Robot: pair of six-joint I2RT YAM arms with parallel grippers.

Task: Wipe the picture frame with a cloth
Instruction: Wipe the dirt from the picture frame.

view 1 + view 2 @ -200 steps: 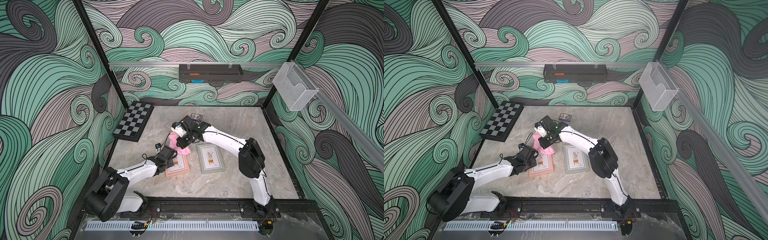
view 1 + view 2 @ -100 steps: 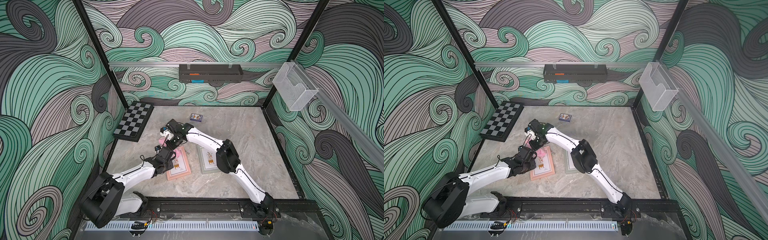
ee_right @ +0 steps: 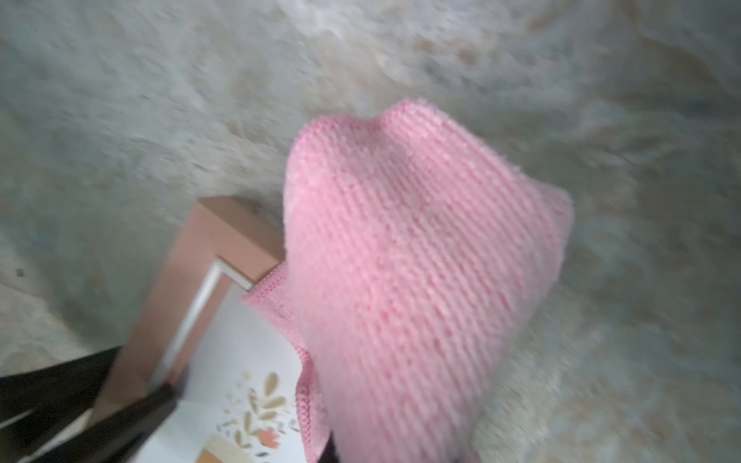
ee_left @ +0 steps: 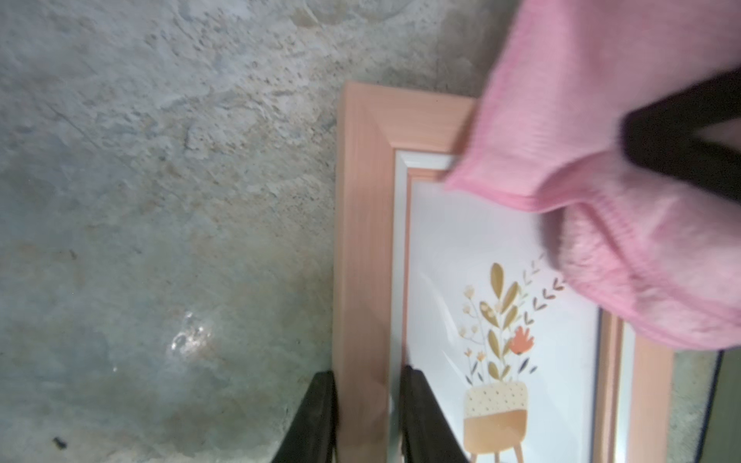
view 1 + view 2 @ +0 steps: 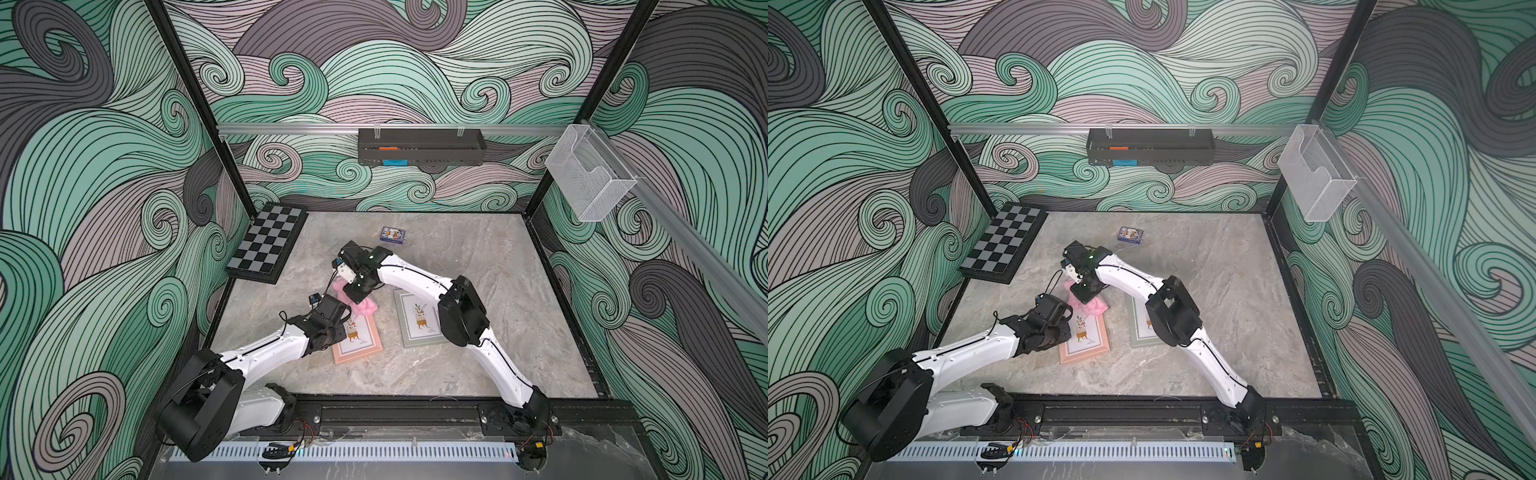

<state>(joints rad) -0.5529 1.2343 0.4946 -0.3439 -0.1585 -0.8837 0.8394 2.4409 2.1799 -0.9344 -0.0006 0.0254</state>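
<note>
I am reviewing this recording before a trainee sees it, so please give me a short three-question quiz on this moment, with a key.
1. True or false: the right end effector holds the pink cloth.
2. Which frame does the left end effector clamp by its rim? A) the pink-rimmed frame B) the grey-green frame C) neither
3. Short answer: what patterned board sits at the far left corner of the table?

Key: 1 true; 2 A; 3 the chessboard.
</note>
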